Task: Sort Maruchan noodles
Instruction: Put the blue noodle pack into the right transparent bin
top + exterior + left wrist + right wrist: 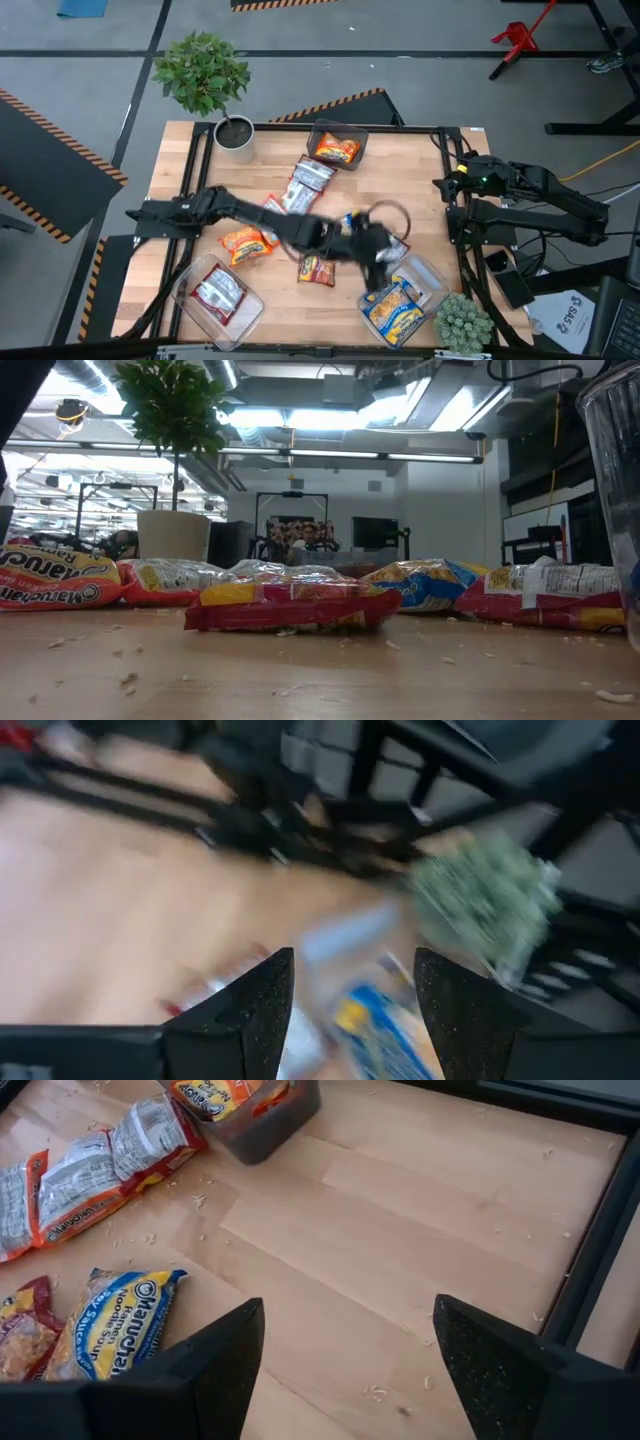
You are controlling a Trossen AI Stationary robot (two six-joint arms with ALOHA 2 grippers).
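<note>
From above, I have the left gripper (pixel 385 258) stretched across the table (pixel 420 190) toward its right front corner, over the bin (pixel 432 275) that holds blue-and-yellow packets (pixel 395 308). The arm is blurred, so from here I cannot tell what the fingers do. A second bin (pixel 185 290) at the left front holds a silver packet (pixel 218 292); a dark bin (pixel 352 135) at the far edge holds an orange packet (pixel 336 150). Loose packets lie mid-table: two silver ones (pixel 305 183), an orange one (pixel 248 242) and a red one (pixel 316 269). The far part of the right half of the board is bare wood up to the frame rail. The right gripper (pixel 450 185) waits at the right edge.

From table height, a row of packets (pixel 290 600) lies across the middle, with bare wood in front (crumbs aside).

The left wrist shows its fingers (pixel 250 1010) apart with nothing between them, the blue-and-yellow packet (pixel 375 1025) below and a small plant (pixel 485 900) by the corner.

The right wrist shows its fingers (pixel 215 1355) wide apart and empty, over open wood; a blue-and-yellow packet (pixel 115 1325) lies near, the silver pair (pixel 95 1170) farther off.
</note>
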